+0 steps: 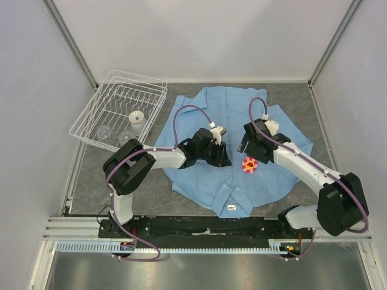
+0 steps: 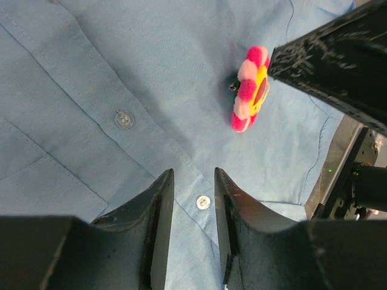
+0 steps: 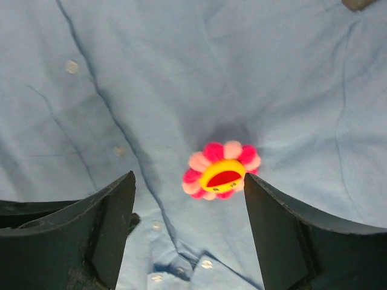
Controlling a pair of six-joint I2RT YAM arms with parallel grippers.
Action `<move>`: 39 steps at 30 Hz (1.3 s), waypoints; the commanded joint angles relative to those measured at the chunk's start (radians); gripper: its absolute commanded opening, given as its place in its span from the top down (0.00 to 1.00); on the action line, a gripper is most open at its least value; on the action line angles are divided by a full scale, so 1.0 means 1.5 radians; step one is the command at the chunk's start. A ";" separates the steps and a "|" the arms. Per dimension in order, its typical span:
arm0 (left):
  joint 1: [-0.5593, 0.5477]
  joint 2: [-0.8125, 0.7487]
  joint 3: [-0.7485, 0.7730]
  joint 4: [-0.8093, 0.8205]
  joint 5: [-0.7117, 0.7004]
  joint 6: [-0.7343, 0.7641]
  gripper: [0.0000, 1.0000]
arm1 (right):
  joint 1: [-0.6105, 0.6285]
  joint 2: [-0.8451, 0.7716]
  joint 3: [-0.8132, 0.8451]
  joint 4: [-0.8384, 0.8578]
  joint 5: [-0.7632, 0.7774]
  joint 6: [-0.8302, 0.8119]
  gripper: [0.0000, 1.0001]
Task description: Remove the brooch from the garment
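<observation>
The brooch (image 1: 250,164) sits pinned on the garment (image 1: 199,106), slightly right of centre in the top view, beside the button placket and above the collar. The right end effector (image 1: 249,154) is over it, jaws wide apart and straddling it, not clamped; one dark finger lies right beside the petals. The left end effector (image 1: 222,158), just left of the brooch, has its jaws a narrow gap apart over the placket, with cloth and a button showing between them. The garment lies spread on the grey counter (image 1: 133,181). A wire rack (image 1: 91,118) stands at upper left.
</observation>
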 commanded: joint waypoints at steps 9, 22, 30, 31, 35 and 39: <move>-0.008 -0.047 -0.097 0.146 -0.046 0.003 0.61 | 0.028 0.121 0.097 -0.188 0.038 0.061 0.29; -0.025 -0.062 -0.108 0.146 -0.075 0.054 0.53 | 0.059 0.198 0.102 -0.160 0.076 0.130 0.30; -0.032 -0.066 -0.112 0.149 -0.088 0.074 0.30 | 0.058 0.209 0.108 -0.155 0.102 0.110 0.40; -0.032 -0.066 -0.113 0.149 -0.091 0.075 0.29 | 0.058 0.209 0.106 -0.153 0.100 0.111 0.42; -0.032 -0.073 -0.118 0.152 -0.094 0.081 0.27 | 0.056 0.198 0.089 -0.145 0.100 0.114 0.51; -0.032 -0.075 -0.122 0.156 -0.096 0.081 0.27 | 0.053 0.189 0.064 -0.122 0.086 0.119 0.68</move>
